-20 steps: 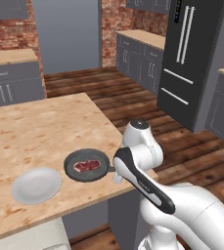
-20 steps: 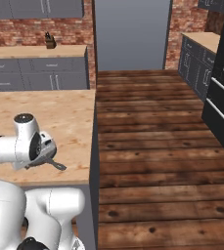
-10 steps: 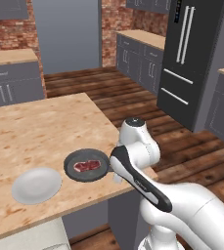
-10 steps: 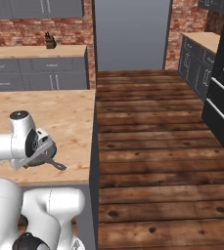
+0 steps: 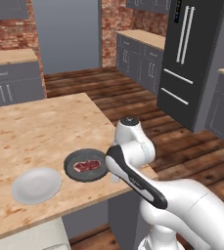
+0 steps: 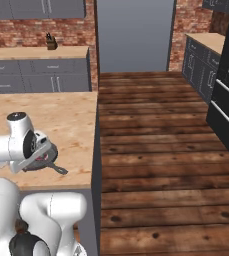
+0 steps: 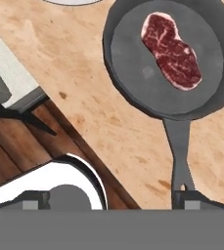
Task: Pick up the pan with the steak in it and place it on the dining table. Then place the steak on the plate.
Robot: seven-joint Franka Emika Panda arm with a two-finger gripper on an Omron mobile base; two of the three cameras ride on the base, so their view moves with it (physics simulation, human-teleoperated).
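Gripper (image 7: 108, 202) spread wide, empty, hanging above pan (image 7: 167, 58) handle end. We judge pan delivered: it sits on dining table (image 5: 40, 132) near edge, just beside plate (image 5: 36, 184). Steak (image 7: 171, 51) lies in pan; transfer to plate remains.

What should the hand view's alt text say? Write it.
A raw red steak lies in a dark grey pan on the light wood dining table, the pan's long handle pointing toward the camera. A pale plate's edge shows at top.

text: none legible | labels: none | signs: none
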